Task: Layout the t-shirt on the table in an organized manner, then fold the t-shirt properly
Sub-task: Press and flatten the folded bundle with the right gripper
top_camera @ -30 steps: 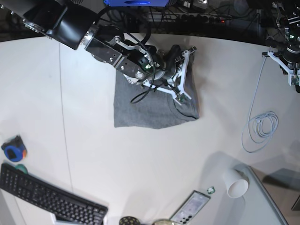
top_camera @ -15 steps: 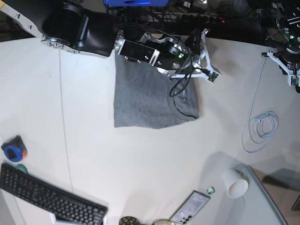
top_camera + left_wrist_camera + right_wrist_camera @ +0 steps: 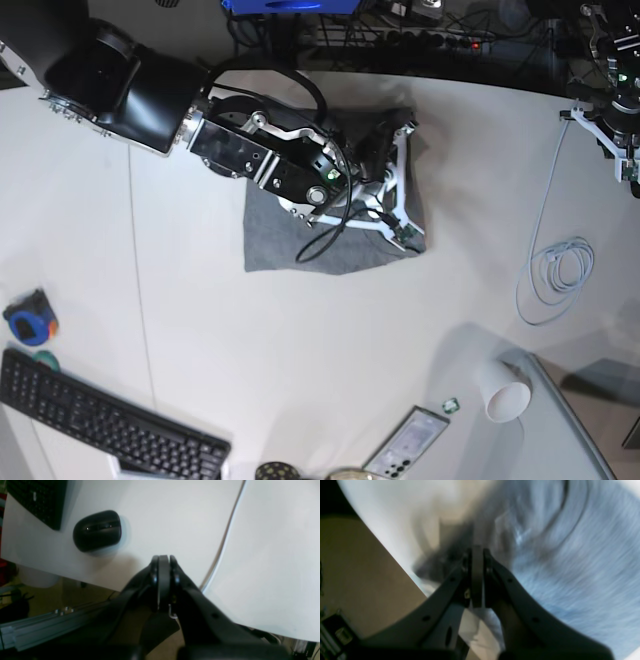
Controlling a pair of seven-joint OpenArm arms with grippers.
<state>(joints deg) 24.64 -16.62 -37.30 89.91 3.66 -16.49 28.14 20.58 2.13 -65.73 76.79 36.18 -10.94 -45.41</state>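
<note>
The grey t-shirt (image 3: 290,245) lies folded into a rough rectangle on the white table (image 3: 300,350), toward the back. My right gripper (image 3: 396,190) hovers over the shirt's right part, and its arm covers the shirt's back half. In the right wrist view my right gripper (image 3: 477,551) is shut, with blurred grey fabric (image 3: 570,567) beyond it; no cloth shows between the jaws. My left gripper (image 3: 163,560) is shut and empty over the table's edge (image 3: 175,517), and its arm (image 3: 612,125) sits at the far right, well away from the shirt.
A white cable coil (image 3: 555,270) lies right of the shirt. A white cup (image 3: 502,390), a phone (image 3: 405,445) and a black keyboard (image 3: 100,430) line the front. A black mouse (image 3: 97,530) and a keyboard corner (image 3: 37,500) show in the left wrist view.
My right arm swung from the shirt's back edge down over its right part, near where it was a second ago. The shirt stays a folded rectangle. The left arm has not moved.
</note>
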